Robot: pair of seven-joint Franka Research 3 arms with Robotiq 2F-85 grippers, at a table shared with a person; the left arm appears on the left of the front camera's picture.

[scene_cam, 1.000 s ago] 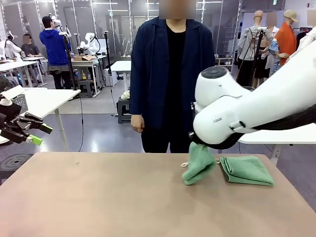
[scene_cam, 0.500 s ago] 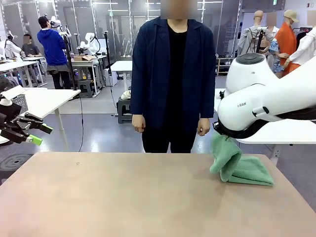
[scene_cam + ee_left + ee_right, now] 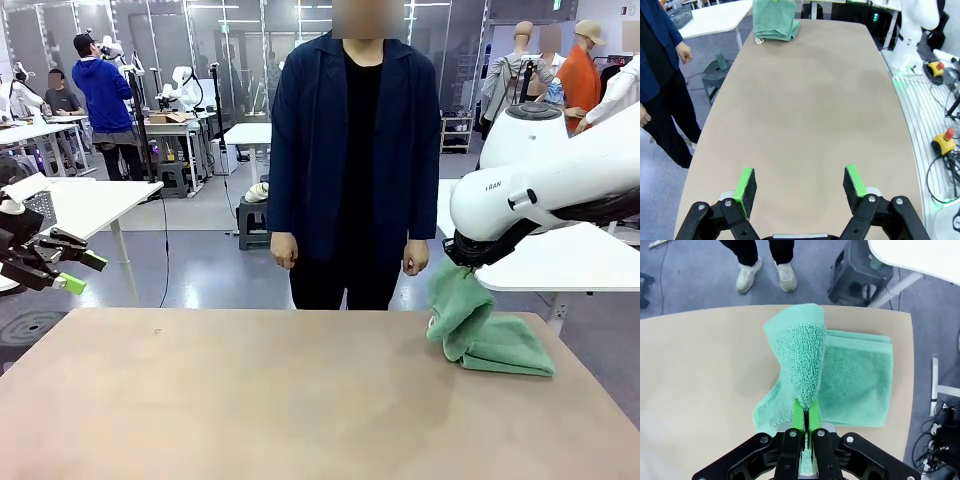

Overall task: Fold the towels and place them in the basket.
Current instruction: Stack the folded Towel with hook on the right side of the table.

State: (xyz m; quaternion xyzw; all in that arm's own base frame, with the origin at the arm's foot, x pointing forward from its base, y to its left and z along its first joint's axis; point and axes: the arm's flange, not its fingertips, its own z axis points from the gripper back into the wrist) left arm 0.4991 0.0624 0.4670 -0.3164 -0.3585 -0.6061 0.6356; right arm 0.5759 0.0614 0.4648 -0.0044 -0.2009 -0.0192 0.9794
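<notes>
2 mint-green towels sit at the table's (image 3: 250, 400) far right corner: I see a folded towel (image 3: 505, 347) lying flat, with my right gripper (image 3: 804, 426) clenched on a hanging towel (image 3: 458, 312) draped on its left edge. My left gripper (image 3: 801, 184) is released.

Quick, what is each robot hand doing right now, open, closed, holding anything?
Left end effector: open, holding nothing, above the bare table.
Right end effector: closed on a fold of a green towel, lifting it.
</notes>
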